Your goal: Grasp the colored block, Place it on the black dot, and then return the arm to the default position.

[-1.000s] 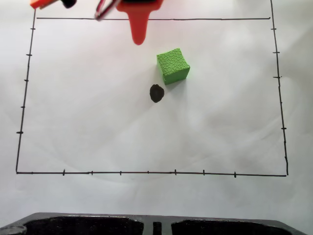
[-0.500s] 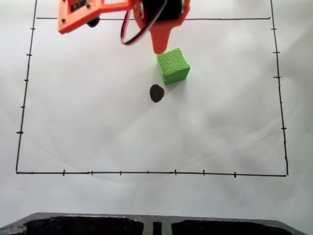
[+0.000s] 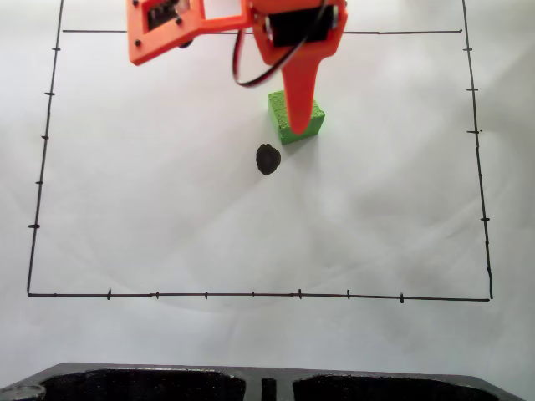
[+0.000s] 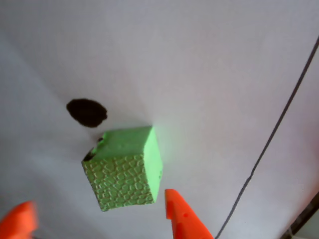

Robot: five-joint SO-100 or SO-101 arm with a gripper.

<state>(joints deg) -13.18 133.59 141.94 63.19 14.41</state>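
Orange arm over the green block, fingers spread!

The white paper (image 3: pixel 167 217) with its black border line (image 3: pixel 251 294) fills the fixed view, and the arm (image 3: pixel 242 29) reaches in from the top, one pointed finger (image 3: pixel 299 92) crossing in front of the block (image 3: pixel 311 122). In the wrist view the gripper (image 4: pixel 99 216) is wide apart and holds nothing (the block sits between the two orange tips). The block rests on the paper just beside the black dot (image 3: pixel 267 159), not on it.
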